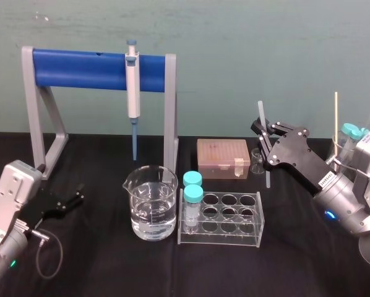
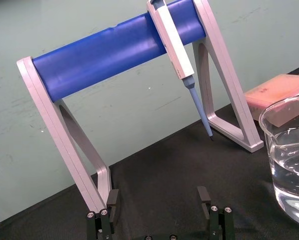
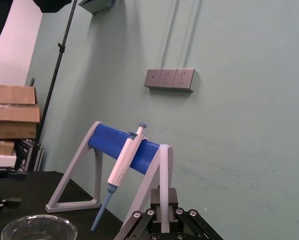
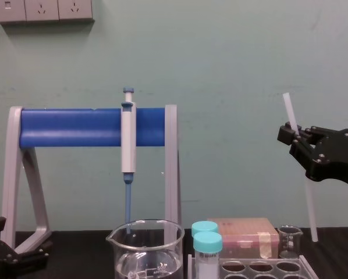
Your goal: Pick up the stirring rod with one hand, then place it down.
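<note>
- We are holding the stirring rod (image 1: 266, 168) in our right gripper (image 1: 263, 133). Its jaws are pinching the rod in its upper part.
- The rod is hanging nearly upright over the right half of the bench, towards the back edge. Its lower end is reaching down just beside the small beaker (image 1: 257, 162) and the pink box (image 1: 223, 158). It seems to be clear of the bench, though we are not seeing the gap plainly.
- Our left gripper (image 1: 70, 201) is sitting near the front left corner of the bench, jaws spread wide and gripping nothing.
- We are judging the pick-up done, so the step in hand is the placing.
- For the next move we are looking at the bare bench to the right of the tube rack (image 1: 221, 218). It calls for lowering the rod there, tipping it towards flat and steering clear of the glassware. Only then should the jaws open.
</note>
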Controlling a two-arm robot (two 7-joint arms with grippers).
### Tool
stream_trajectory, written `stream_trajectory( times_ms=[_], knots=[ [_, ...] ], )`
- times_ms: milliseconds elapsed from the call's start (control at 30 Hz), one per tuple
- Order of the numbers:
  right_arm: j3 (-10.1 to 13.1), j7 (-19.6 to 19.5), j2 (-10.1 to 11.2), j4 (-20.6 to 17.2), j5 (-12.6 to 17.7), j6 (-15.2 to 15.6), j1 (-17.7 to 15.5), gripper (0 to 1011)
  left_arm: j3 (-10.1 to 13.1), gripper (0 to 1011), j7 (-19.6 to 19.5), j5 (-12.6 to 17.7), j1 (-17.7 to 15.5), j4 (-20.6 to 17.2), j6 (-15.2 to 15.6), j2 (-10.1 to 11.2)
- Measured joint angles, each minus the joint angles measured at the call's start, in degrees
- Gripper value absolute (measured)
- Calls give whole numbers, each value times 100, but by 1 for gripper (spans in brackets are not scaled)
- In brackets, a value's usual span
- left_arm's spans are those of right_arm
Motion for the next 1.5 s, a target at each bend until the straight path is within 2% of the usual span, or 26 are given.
stream_trajectory(
  times_ms=[1500],
  knots=[
    [0,0,0,0,0,0,0,79,0,1000,0,0,0,0,0,0]
  ],
)
